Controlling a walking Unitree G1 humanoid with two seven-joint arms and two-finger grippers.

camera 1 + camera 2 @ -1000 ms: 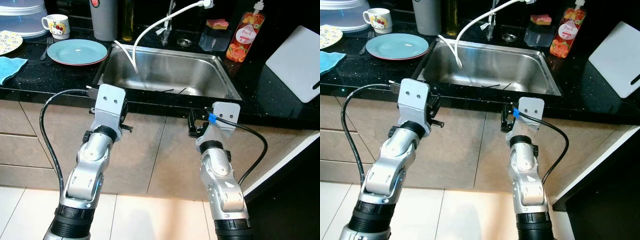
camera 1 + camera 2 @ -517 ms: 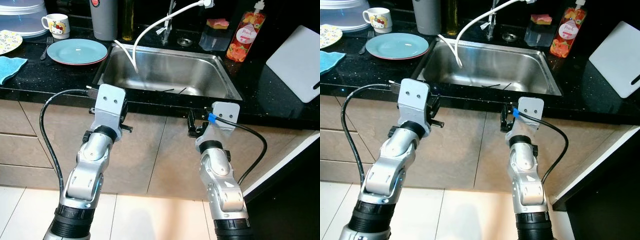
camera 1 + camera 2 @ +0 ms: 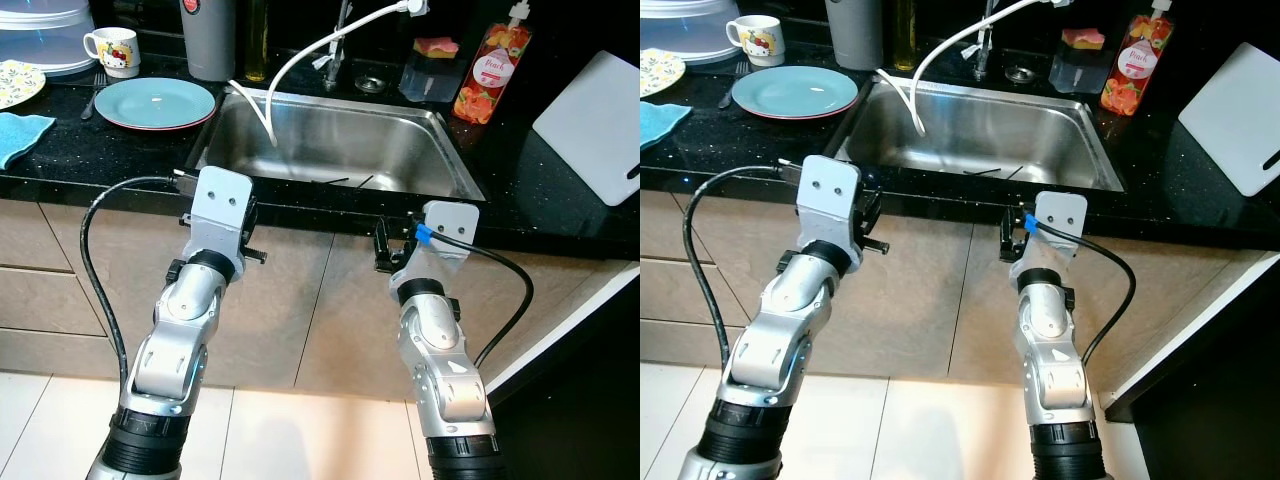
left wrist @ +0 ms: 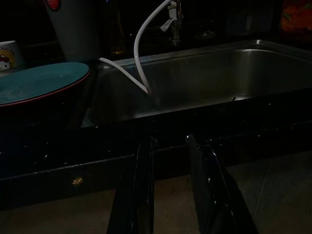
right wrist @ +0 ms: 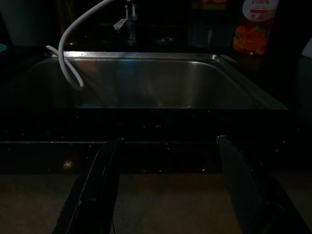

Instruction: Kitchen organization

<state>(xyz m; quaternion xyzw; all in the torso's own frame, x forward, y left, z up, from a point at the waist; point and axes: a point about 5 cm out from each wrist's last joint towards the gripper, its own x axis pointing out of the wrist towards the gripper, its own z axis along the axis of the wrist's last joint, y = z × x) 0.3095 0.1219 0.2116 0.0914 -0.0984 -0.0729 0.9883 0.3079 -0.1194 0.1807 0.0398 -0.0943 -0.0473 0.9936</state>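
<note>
Nothing has shifted: our left gripper (image 4: 168,185), fingers slightly apart, and right gripper (image 5: 168,187), fingers wide and empty, still hover just above the counter edge. The blue plate (image 3: 155,103) waits upper left beside the sink (image 3: 330,140), so the tidying hasn't begun.

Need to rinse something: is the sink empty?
Nearly empty: the sink holds the white hose's end and thin dark pieces; no dishes.

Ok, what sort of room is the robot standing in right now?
A home kitchen, it seems: a stainless steel sink set in a black countertop, with a blue plate and a mug beside it.
</note>
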